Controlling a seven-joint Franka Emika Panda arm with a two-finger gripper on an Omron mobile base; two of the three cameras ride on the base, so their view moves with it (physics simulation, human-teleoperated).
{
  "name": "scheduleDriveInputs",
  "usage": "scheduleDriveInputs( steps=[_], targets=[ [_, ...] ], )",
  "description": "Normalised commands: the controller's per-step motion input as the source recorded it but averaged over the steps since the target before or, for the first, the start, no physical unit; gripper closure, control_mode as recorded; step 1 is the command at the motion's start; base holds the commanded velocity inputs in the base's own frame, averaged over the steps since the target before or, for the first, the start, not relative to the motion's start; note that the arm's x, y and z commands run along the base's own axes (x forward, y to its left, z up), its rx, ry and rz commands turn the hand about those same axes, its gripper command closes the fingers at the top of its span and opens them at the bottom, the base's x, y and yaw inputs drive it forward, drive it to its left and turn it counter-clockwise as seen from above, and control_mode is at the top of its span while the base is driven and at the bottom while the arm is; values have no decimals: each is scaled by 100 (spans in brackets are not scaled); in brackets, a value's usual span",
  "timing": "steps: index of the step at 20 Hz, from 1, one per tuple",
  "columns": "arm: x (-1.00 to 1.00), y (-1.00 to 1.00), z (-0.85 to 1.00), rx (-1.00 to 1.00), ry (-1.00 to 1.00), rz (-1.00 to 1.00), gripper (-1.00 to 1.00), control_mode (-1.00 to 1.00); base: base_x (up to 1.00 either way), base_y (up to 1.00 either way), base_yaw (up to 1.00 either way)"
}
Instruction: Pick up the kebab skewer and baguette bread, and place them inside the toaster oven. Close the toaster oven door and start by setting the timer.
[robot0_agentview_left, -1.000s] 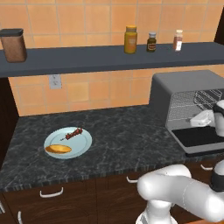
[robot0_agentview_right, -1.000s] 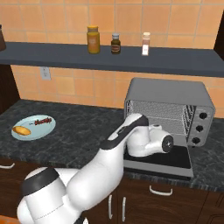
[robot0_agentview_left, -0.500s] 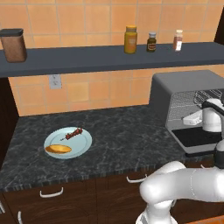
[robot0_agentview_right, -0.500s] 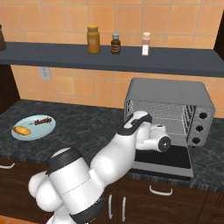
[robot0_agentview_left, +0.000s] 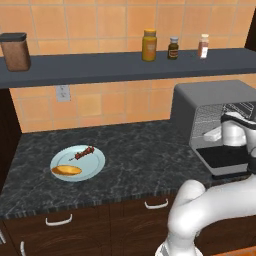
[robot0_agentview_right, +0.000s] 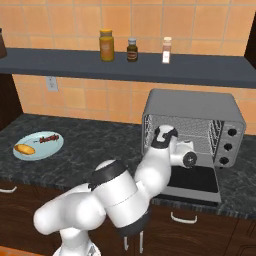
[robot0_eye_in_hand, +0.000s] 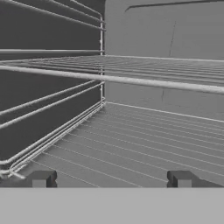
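Hand (robot0_eye_in_hand: 111, 179) spread wide, nothing between fingertips (robot0_eye_in_hand: 41, 178), aimed into toaster oven (robot0_agentview_right: 192, 131) cavity at right of both base frames. Wire rack (robot0_eye_in_hand: 131, 78) crosses mid hand frame. Toaster oven door (robot0_agentview_right: 192, 182) folded down flat, open. Kebab skewer (robot0_agentview_left: 84, 153) and baguette bread (robot0_agentview_left: 66, 170) lie side by side on plate (robot0_agentview_left: 95, 165), lower left, on worktop (robot0_agentview_left: 140, 155), well apart from oven.

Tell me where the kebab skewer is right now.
The thin kebab skewer with dark red-brown meat chunks lies on the pale blue plate at the counter's left, just behind the golden-orange oval baguette.
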Motion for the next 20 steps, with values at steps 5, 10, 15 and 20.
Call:
scheduleDriveInputs(
  steps=[5, 10, 15, 20],
  targets=[
    [59, -33, -44, 0, 0, 0, -100, -100, 0, 0, 0],
    [36, -40, -43, 0, 0, -1, -100, -100, 0, 0, 0],
    [-55, -22, -97, -1, 1, -1, -100, -100, 0, 0, 0],
    [-100, 0, -93, -4, 9, -8, -100, -100, 0, 0, 0]
  ],
)
